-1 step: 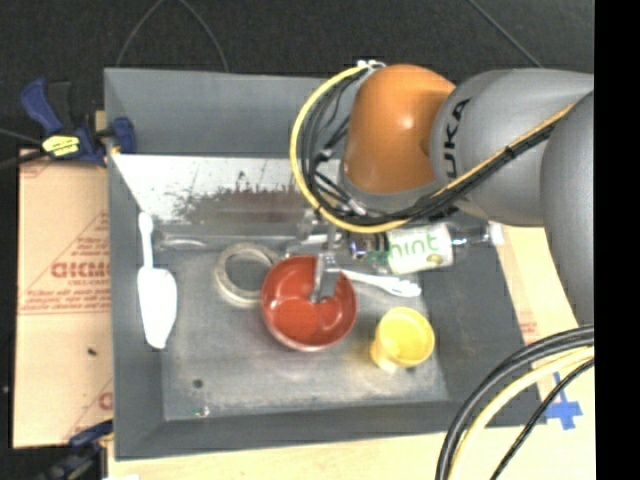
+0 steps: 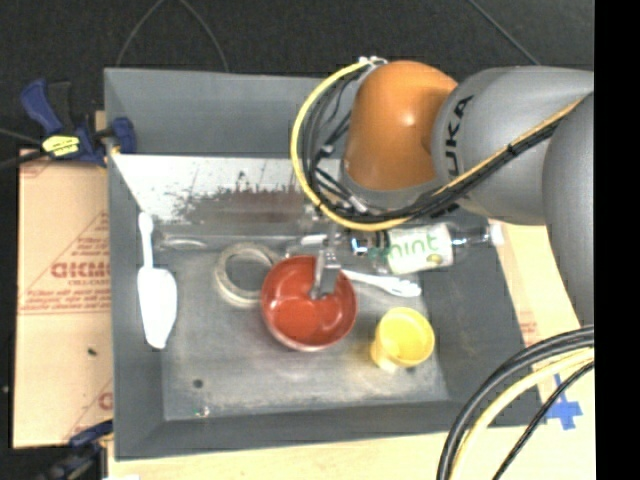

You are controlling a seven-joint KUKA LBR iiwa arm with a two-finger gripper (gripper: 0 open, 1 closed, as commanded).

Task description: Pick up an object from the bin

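My gripper (image 2: 325, 288) hangs below the orange wrist cover and dips into a red bowl (image 2: 300, 313) in the middle of the bin, near the bowl's upper right rim. A clear bottle with a white label in green lettering (image 2: 422, 249) lies just right of the gripper. A white plastic spoon (image 2: 392, 286) lies under the bottle, against the bowl's right side. A yellow cup (image 2: 402, 338) stands upright to the lower right of the bowl. A roll of clear tape (image 2: 243, 274) lies flat to the bowl's left.
A long white scoop (image 2: 156, 298) lies along the bin's left wall. The arm and its cables cover the bin's upper right part. The bin floor shows bare along the front.
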